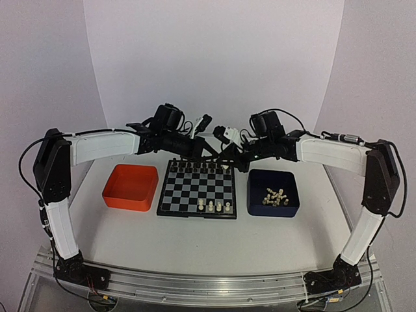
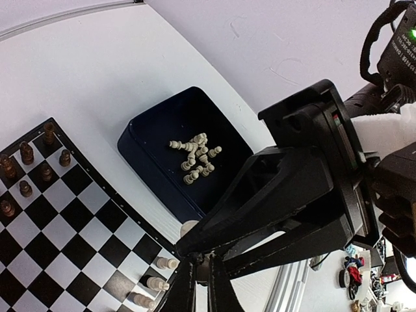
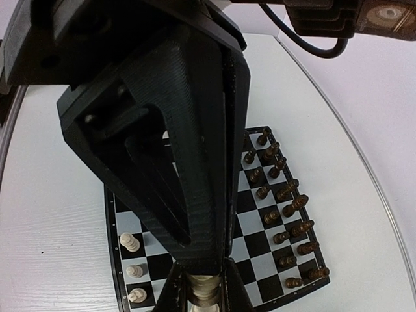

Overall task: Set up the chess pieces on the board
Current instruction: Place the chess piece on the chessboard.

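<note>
the two arms meet above the far right corner of the board [image 1: 188,192], over the counter [image 1: 195,244]. the right end effector [image 3: 201,276] is nearly closed, its fingers clamped on one cream chess piece [image 3: 203,292]. the left end effector [image 2: 199,266] points tip to tip at it with its fingers pressed together; whether they also pinch that piece i cannot tell. a few cream pieces [image 1: 214,207] stand on the board's near row toward the right, and dark pieces [image 1: 198,167] fill its two far rows. loose cream pieces [image 1: 275,196] lie heaped in the dark blue tray [image 1: 259,188] just right of the board; an orange tray [image 1: 127,200] sits to its left.
</note>
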